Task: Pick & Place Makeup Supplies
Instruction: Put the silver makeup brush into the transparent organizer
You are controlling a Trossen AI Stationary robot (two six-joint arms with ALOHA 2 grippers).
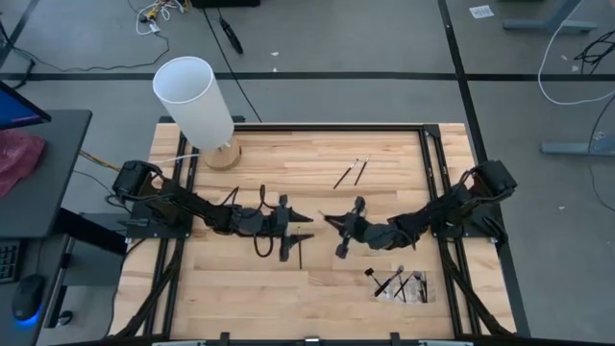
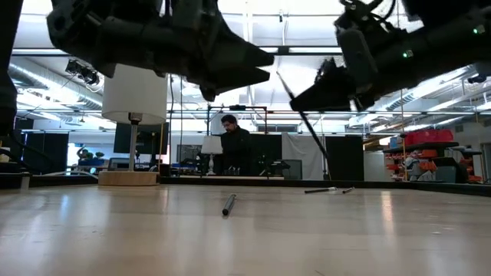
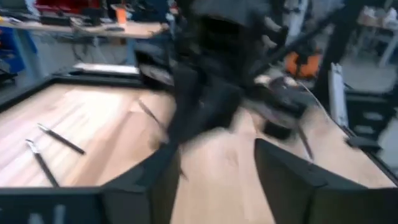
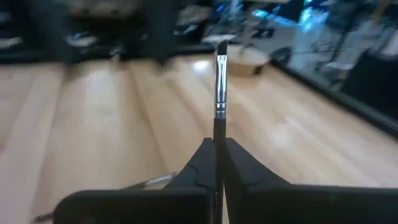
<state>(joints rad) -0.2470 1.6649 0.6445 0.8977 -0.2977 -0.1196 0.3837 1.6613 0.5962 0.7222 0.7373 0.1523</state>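
Now, brush pinched in right end effector (tip outward)

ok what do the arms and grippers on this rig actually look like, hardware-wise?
Both arms are dark, near black, built from chunky jointed segments, with black cable loops hanging off the left arm. The right arm matches it. Each ends in a two-finger gripper: the left gripper and right gripper have flat, wedge-shaped matte black fingers. No markings are legible.
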